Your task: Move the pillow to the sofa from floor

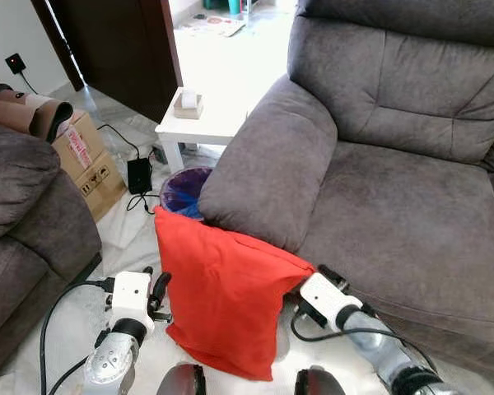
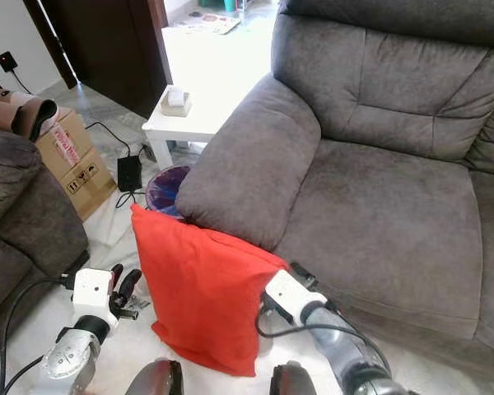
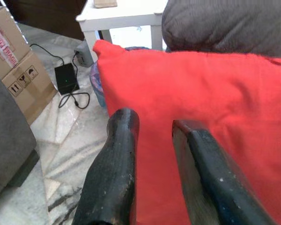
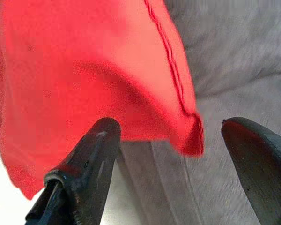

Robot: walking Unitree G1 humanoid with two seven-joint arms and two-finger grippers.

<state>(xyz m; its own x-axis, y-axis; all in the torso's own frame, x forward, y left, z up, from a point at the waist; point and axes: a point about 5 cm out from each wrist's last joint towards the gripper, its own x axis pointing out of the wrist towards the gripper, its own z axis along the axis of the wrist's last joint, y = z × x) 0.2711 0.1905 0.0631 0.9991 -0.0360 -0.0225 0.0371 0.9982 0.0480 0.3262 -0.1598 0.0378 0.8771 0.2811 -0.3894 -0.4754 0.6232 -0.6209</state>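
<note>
Left end effector narrowly parted, right end effector spread wide, flanking red pillow against sofa

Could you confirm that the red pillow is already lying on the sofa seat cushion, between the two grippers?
Not quite: the red pillow stands on the floor, leaning against the sofa front, as the left eye view shows. It is between the left gripper and right gripper.

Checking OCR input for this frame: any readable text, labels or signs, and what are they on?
Cardboard box: red lettering on the tape, too blurred to read.
Same box: black handling pictograms (arrows and similar marks), symbols and no words.
Small box on the white side table: print too small to read.
Red pillow, sofa, black adapter on the floor: no text seen.
No text is legible in full.
</note>
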